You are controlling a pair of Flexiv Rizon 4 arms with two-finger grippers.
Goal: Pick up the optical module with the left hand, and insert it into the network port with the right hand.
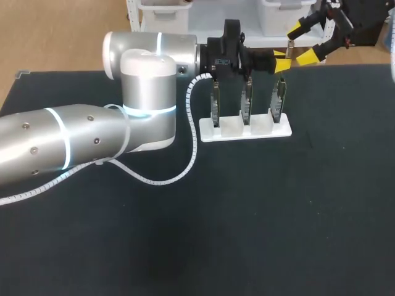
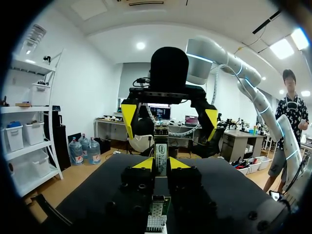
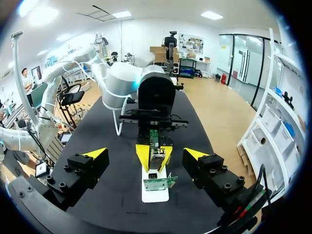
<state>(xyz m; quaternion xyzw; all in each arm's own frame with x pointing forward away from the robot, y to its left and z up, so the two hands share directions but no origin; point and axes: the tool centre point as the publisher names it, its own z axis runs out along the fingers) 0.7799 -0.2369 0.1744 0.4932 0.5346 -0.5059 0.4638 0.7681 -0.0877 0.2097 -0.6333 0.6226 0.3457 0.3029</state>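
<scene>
The slim optical module with a white label (image 2: 161,152) stands upright over the right end of a white plastic base (image 1: 237,132). It is clamped from both sides between the yellow tips of the left gripper (image 2: 162,164). The left wrist view alone shows this grip close up, with a green circuit board carrying a metal network port (image 2: 157,217) directly under the fingers. The head view does not show the module clearly, but it alone takes in the whole row. That row is three upright boards (image 1: 247,102) on the one base, on the black table (image 1: 259,216). There are two grippers. The right gripper (image 2: 169,119) hangs just beyond the module, facing it, its jaws spread wide and touching nothing.
</scene>
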